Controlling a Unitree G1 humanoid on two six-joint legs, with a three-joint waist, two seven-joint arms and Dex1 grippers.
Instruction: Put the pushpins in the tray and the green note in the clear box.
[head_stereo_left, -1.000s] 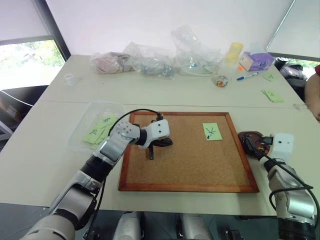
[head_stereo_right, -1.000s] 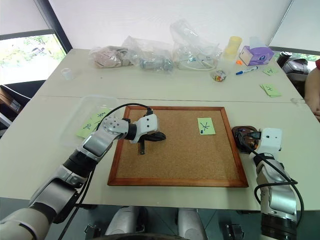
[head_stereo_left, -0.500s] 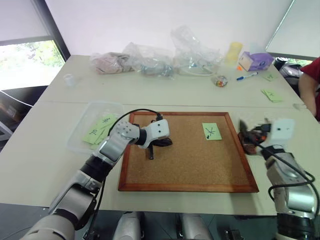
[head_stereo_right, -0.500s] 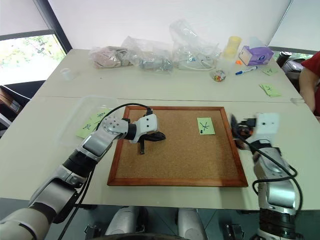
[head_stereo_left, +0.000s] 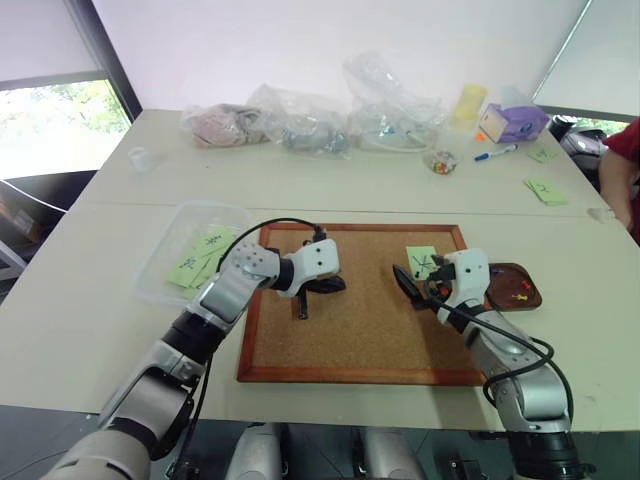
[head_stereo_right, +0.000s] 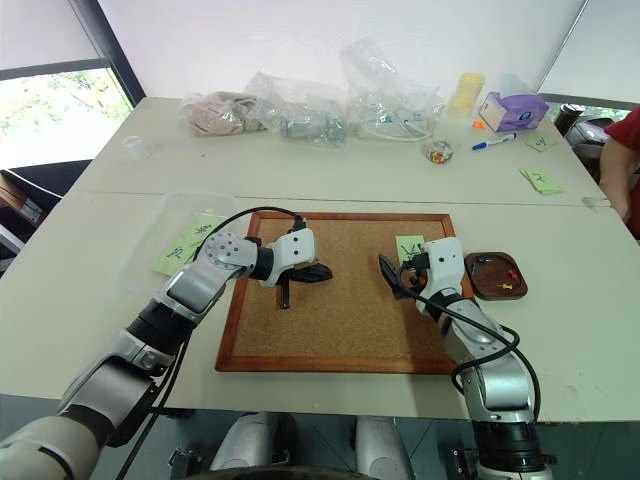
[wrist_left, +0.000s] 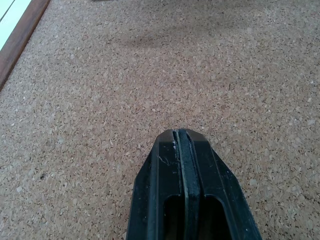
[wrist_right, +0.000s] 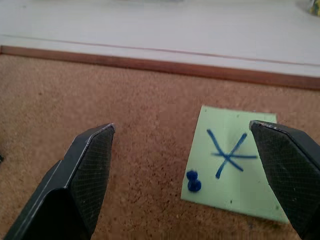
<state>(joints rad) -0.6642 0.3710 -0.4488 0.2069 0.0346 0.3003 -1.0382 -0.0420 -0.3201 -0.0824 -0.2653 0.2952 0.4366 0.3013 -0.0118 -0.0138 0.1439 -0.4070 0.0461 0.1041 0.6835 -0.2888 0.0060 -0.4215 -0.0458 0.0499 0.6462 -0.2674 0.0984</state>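
The green note (wrist_right: 235, 165) with a dark star scribble lies on the cork board (head_stereo_left: 360, 320), and a blue pushpin (wrist_right: 193, 181) is stuck in one corner of it. My right gripper (wrist_right: 181, 129) hovers open just in front of the note, its fingers (head_stereo_left: 405, 283) spread wide with nothing between them. Beside the board's right edge stands the dark brown tray (head_stereo_left: 503, 293), holding a red pushpin (head_stereo_left: 522, 283) and a yellow one (head_stereo_left: 520, 296). My left gripper (head_stereo_left: 332, 286) is shut and empty over the board's left part. The clear box (head_stereo_left: 190, 218) sits left of the board with green notes inside.
Wrinkled plastic bags (head_stereo_left: 300, 120), a yellow cup (head_stereo_left: 467, 105), a purple tissue box (head_stereo_left: 512, 122) and a marker (head_stereo_left: 495, 153) line the table's far side. More green notes (head_stereo_left: 545, 190) lie at the back right. A person's red sleeve (head_stereo_left: 628, 150) shows at the right edge.
My right gripper swung left from over the tray to the green note on the board, uncovering the tray. The left arm kept still.
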